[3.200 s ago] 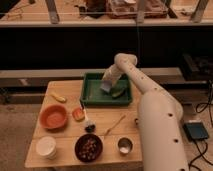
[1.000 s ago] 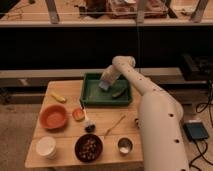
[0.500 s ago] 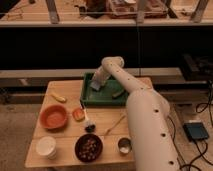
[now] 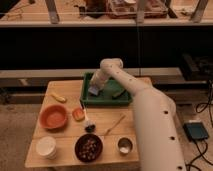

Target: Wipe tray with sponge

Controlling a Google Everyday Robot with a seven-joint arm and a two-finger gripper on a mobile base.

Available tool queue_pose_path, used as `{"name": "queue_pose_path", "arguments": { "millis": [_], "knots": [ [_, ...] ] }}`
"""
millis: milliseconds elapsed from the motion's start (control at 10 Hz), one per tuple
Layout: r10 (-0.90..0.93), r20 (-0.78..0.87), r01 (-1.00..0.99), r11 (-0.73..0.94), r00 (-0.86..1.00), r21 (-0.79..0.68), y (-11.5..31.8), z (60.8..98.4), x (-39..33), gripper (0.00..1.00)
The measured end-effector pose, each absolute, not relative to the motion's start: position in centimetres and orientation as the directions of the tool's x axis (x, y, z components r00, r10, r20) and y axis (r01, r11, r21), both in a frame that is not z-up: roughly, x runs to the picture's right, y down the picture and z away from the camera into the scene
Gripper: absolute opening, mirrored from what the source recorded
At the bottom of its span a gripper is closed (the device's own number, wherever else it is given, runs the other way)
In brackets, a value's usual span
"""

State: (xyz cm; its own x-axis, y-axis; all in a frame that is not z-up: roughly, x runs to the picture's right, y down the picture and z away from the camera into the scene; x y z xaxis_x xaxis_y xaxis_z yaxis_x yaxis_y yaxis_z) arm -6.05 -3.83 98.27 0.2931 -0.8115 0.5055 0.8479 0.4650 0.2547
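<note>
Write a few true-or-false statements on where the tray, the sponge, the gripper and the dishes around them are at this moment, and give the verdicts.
1. The gripper is down over the left part of the tray, right at the sponge. True.
2. The orange-red bowl sits inside the tray. False: it stands on the table, nearer the camera and to the left of the tray.
3. An olive-green oblong item lies in the right part of the tray. True.
4. The sponge lies on the table next to the white cup. False: it is in the tray, at the gripper; the cup stands at the table's near left corner.
</note>
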Motion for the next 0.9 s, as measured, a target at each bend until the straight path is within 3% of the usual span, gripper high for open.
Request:
{"name": "queue_pose_path", "arguments": {
  "millis": [400,900],
  "knots": [
    [-0.816,0.509,0.882,0.424,0.275,0.204,-2.9,96.8,0.1,0.15],
    [-0.782,0.478,0.853,0.509,0.400,0.119,-6.5,99.9,2.0,0.15]
  ]
}}
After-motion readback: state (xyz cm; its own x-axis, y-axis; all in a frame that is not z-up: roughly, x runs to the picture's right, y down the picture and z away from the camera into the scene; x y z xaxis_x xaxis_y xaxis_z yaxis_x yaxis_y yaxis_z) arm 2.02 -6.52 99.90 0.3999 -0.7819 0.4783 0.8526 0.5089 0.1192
